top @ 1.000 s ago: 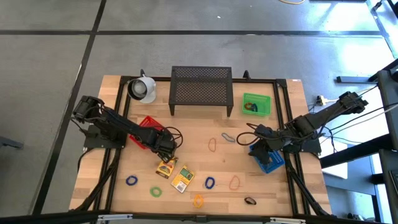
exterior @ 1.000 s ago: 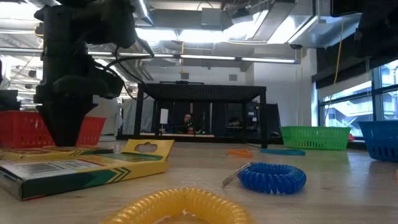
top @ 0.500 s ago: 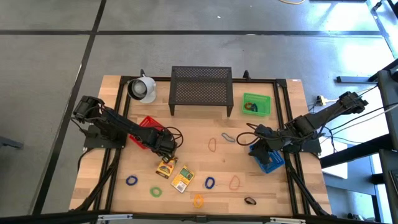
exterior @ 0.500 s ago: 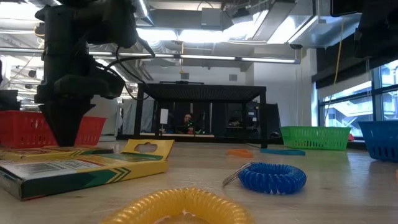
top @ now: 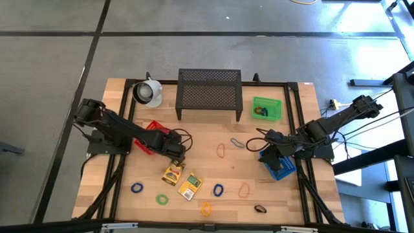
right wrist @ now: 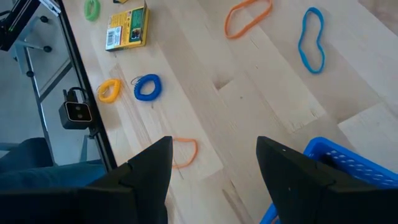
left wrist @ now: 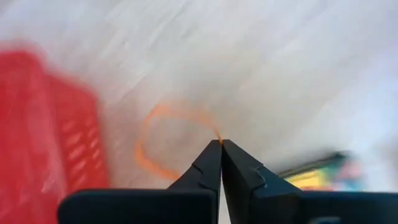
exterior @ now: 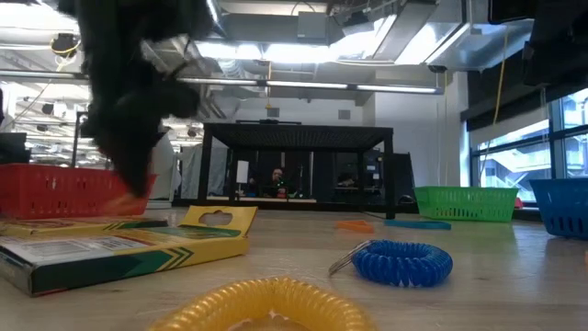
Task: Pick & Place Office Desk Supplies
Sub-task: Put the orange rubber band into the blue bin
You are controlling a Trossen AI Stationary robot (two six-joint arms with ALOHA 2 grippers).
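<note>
Transfer is the step in hand, by my reading: my left gripper has its fingers pressed together on the edge of a thin orange loop, which hangs from the fingertips over the pale worktop, just beside the red bin. In the high view that left gripper sits left of centre, between the red bin and the nearer yellow packet. The next move, I judge, calls for carrying the loop to mid-table without letting such a slight, springy thing slip from the tips, then handing it over to my right gripper; which bin it belongs in I cannot tell. My right gripper waits at the right of the high view, above the blue bin, fingers spread apart and holding nothing. Plenty is left on the worktop: a second yellow packet, a blue coil, a blue ring, a green ring, a yellow coil, an orange band, a grey band, another orange loop and a small dark clip in the lower half of the frame.
</note>
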